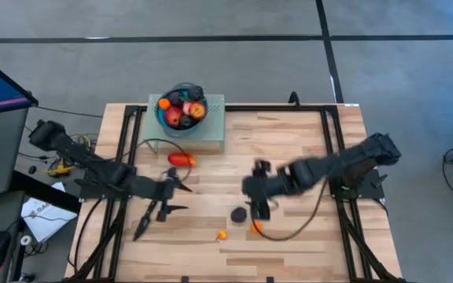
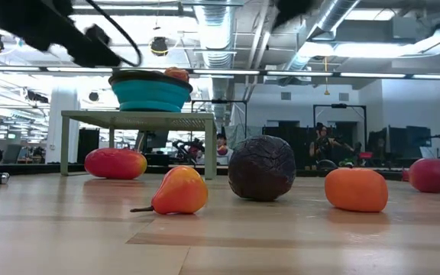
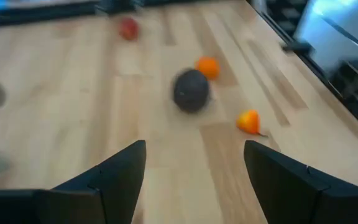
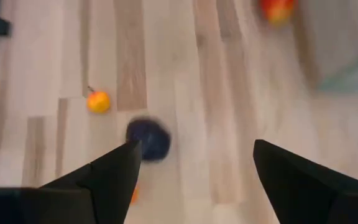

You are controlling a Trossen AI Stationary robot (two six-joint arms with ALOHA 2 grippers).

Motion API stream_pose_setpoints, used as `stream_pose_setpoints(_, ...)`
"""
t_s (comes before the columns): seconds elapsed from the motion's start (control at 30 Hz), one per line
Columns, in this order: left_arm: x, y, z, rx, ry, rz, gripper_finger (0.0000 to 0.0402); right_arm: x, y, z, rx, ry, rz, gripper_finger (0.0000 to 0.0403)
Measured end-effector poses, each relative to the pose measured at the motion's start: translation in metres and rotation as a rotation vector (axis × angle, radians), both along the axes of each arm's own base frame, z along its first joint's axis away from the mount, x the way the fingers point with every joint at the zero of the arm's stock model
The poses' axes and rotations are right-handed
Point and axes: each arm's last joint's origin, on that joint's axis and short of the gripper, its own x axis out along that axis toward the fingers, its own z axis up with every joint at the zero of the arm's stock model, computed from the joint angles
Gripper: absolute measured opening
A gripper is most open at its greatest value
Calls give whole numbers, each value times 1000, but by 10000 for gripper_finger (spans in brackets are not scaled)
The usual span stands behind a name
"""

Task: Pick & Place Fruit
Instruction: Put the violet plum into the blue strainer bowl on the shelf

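A blue bowl [image 1: 181,110] holding several fruits stands on a pale green stand [image 1: 211,130] at the table's far edge. Loose on the wood lie a long red-orange piece [image 1: 182,159], a dark purple ball [image 1: 238,213], a small orange pear-shaped fruit [image 1: 222,234], an orange ball [image 1: 255,227] and a red ball [image 2: 431,175]. My left gripper [image 1: 181,198] hovers open left of the purple ball [image 3: 191,90]. My right gripper [image 1: 256,206] hangs open just above and right of the same ball [image 4: 148,140]. Neither holds anything.
The stand [image 2: 136,116] lifts the bowl [image 2: 150,92] above the table top. Black frame rails [image 1: 333,134] run along the table's left, right and far sides. A cable [image 1: 305,216] trails from the right arm over the near right wood. Bare wood lies at the far right.
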Motion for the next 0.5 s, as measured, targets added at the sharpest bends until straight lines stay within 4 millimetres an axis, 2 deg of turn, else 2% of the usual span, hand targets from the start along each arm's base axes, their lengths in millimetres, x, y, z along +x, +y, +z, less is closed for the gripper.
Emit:
stream_pose_setpoints(0.1, 26, 3, -14, -5, 27, -81, 264, -19, 24, -42, 34, -18, -148, 303)
stream_pose_setpoints(0.23, 64, 4, -29, -7, -33, -198, 264, -43, 46, -93, 104, -79, -392, 303)
stream_pose_setpoints(0.4, 112, 3, -48, 18, -62, -342, 280, -66, 67, -133, 171, -288, -630, 303)
stream_pose_setpoints(0.43, 122, 4, -54, 12, -51, -347, 288, -72, 68, -138, 165, -328, -664, 303)
stream_pose_setpoints(0.5, 138, 7, -66, 6, -12, -345, 306, -71, 78, -143, 212, -431, -719, 303)
